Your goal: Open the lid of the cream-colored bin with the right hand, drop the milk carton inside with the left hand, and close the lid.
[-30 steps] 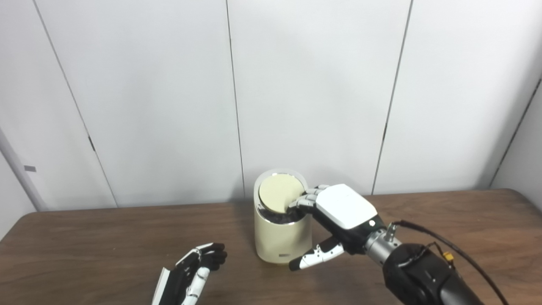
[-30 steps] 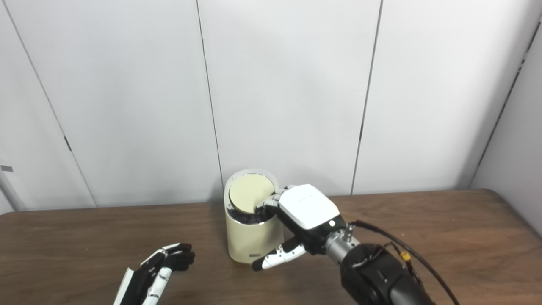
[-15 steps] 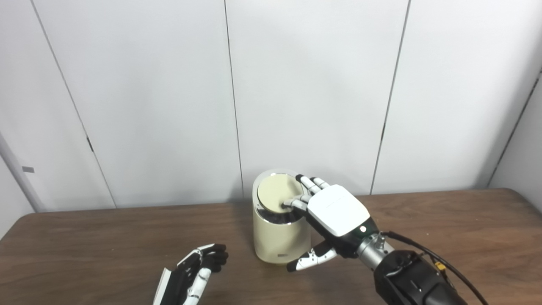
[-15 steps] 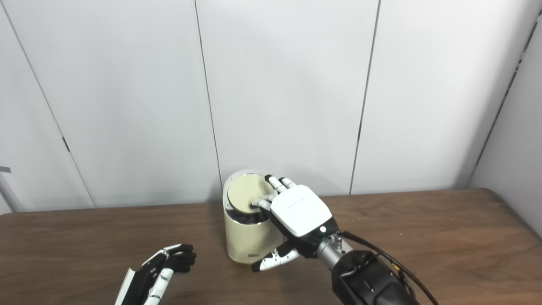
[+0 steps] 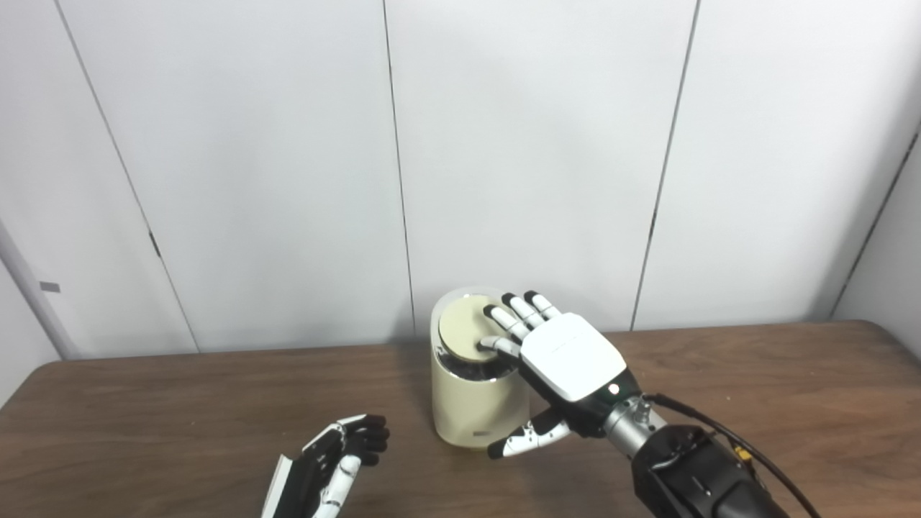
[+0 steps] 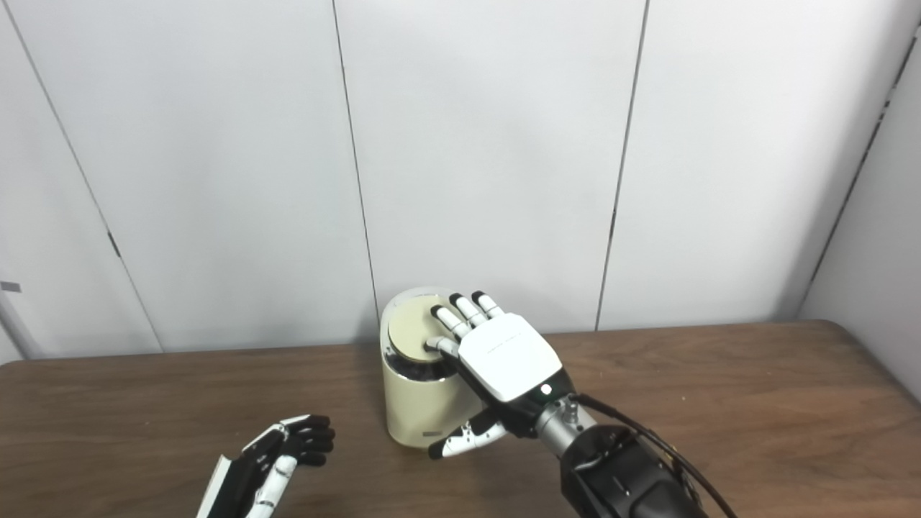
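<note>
Since a second ago: the right hand's fingers, then curled at the lid's right edge, have straightened and fanned out over the lid; the lid is tilted as before; the left hand has not shifted.

Left eye view.
- Cream-colored bin (image 5: pixel 475 403): upright at the back centre of the brown table (image 5: pixel 144 417), near the white panelled wall (image 5: pixel 252 180).
- Lid (image 5: pixel 464 331): round, tilted toward the viewer, a dark gap showing beneath its front edge.
- Right hand (image 5: pixel 568 356): back of hand up, over the bin's right side. Fingers (image 5: pixel 512 311) spread apart, holding nothing; one lower finger rests on the lid near its right front, the others lie over its upper right. Thumb points down-left, alongside the bin's wall well above the table.
- Left hand (image 5: pixel 334 460): low at front left, well apart from the bin, fingers loosely curled, nothing in it.
- Milk carton: not visible on the table; the bin's inside is too dark to tell.

Right eye view.
- Same arrangement. A black cable (image 6: pixel 647 439) runs back from the right wrist along the forearm.
</note>
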You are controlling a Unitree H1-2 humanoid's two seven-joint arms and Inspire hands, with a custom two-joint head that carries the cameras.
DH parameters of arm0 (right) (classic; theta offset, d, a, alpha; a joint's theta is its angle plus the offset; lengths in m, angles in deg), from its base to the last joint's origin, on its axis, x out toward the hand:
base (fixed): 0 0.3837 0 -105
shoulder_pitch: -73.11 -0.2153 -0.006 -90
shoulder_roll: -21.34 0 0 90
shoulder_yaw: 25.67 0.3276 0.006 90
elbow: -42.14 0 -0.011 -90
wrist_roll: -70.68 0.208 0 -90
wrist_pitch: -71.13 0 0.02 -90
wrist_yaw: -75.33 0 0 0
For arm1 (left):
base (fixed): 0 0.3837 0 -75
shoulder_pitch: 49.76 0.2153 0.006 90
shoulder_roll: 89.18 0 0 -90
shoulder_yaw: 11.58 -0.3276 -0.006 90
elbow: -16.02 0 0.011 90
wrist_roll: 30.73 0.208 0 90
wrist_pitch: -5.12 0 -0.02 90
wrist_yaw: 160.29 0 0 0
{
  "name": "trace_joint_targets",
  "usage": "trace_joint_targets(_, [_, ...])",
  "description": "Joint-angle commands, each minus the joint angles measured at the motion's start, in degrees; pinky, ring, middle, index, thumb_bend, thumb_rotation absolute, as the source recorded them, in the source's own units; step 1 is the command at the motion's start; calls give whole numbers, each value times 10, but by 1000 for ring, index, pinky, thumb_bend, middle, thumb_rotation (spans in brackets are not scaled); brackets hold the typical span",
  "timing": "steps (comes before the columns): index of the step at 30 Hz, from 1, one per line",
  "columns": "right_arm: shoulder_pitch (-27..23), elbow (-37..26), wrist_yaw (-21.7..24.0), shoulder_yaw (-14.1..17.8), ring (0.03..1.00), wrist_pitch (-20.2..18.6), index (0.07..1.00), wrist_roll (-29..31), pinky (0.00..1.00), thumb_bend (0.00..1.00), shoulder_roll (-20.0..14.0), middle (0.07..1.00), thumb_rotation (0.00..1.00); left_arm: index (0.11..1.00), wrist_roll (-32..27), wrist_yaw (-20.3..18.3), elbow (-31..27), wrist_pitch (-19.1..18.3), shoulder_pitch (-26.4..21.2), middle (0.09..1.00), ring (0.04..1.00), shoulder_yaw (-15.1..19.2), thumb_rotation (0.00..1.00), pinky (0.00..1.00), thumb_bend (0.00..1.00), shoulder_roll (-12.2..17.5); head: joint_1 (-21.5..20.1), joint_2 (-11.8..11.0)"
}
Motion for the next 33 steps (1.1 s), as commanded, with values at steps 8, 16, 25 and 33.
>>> trace_joint_targets(8, [-13,25,-67,-19,1000,24,742,-93,999,756,-19,998,679,737,-11,-4,6,1,5,702,677,-10,768,643,442,-6,0,2])
trace_joint_targets(16, [-6,28,-61,-21,1000,26,695,-101,1000,787,-22,1000,679,740,-16,-5,2,-1,5,700,666,-9,774,625,448,-7,-1,6])
trace_joint_targets(25, [5,23,-37,-18,1000,20,695,-98,1000,807,-17,1000,722,739,-22,-8,-8,-17,8,698,665,-7,761,641,475,-8,1,10])
trace_joint_targets(33, [19,28,-65,4,1000,18,743,-56,1000,786,-9,1000,699,735,-20,-8,-6,-10,7,695,656,-5,762,637,482,-7,0,12])
